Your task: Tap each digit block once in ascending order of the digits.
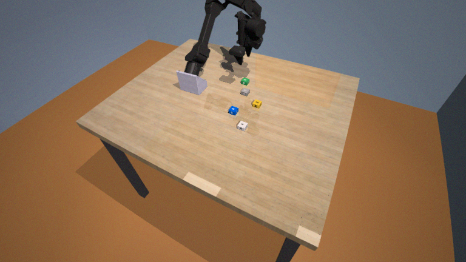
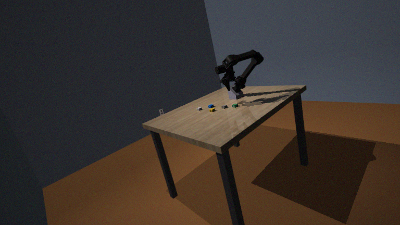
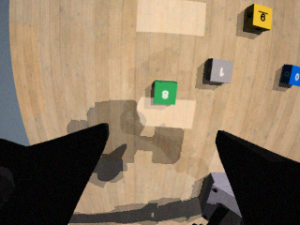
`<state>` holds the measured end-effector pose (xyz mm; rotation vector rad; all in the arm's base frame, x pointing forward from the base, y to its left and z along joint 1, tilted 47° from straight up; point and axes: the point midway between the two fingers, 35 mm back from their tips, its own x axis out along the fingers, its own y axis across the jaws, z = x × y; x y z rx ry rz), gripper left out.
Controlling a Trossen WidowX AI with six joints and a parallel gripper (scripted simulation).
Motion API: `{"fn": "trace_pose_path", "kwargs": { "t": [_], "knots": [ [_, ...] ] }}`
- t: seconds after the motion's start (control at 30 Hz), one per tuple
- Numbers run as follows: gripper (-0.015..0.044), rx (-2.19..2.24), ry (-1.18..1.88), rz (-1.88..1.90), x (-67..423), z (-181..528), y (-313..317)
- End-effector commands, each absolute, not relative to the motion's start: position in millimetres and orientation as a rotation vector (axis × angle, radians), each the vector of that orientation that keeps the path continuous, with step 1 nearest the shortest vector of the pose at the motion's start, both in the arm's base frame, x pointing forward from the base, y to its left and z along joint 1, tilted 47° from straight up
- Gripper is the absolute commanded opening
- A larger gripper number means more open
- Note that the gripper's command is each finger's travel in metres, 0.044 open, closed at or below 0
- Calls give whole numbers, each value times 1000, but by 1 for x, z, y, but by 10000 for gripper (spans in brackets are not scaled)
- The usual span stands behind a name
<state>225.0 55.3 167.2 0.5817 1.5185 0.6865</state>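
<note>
Table [image 1: 144,132]: pale wood planks with visible grain, square top, dark straight legs; 2 lighter rectangular patches on its near edge in the top view.
Arm [image 1: 209,15]: matte black, angular links, arched up from a base at the table's 11 o'clock side, wrist pointing down.
Base block [image 1: 190,82]: light grey wedge with flat faces, just in front of the arm's foot.
Gripper [image 1: 242,56]: black, 2 tapered fingers spread wide with nothing between them; it hangs above the wood, at 12 o'clock from the green block and apart from it.
Fingers: in the wrist view, 2 dark pointed shapes at the lower corners, bare wood between them.
Green block [image 1: 244,80]: small cube, white 8 on top; nearest the gripper.
Grey block [image 1: 244,91]: small cube, just at 6 o'clock from green.
Yellow block [image 1: 256,103]: cube with a dark digit, at 4 o'clock from grey.
Blue block [image 1: 233,110]: glossy cube, at 7 o'clock from grey.
White block [image 1: 242,125]: cube with a dark mark, farthest from the arm.
Floor [image 1: 51,193]: flat orange-brown.
</note>
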Motion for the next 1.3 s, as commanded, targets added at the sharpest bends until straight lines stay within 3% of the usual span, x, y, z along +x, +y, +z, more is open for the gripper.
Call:
{"fn": "trace_pose_path", "kwargs": {
  "t": [0.0,0.1,0.57,1.27],
  "knots": [
    [400,590,1521,685,225,168,56],
    [400,589,1521,684,231,166,53],
    [400,581,1513,682,361,80,-20],
    [400,581,1512,682,365,74,-23]
  ]
}}
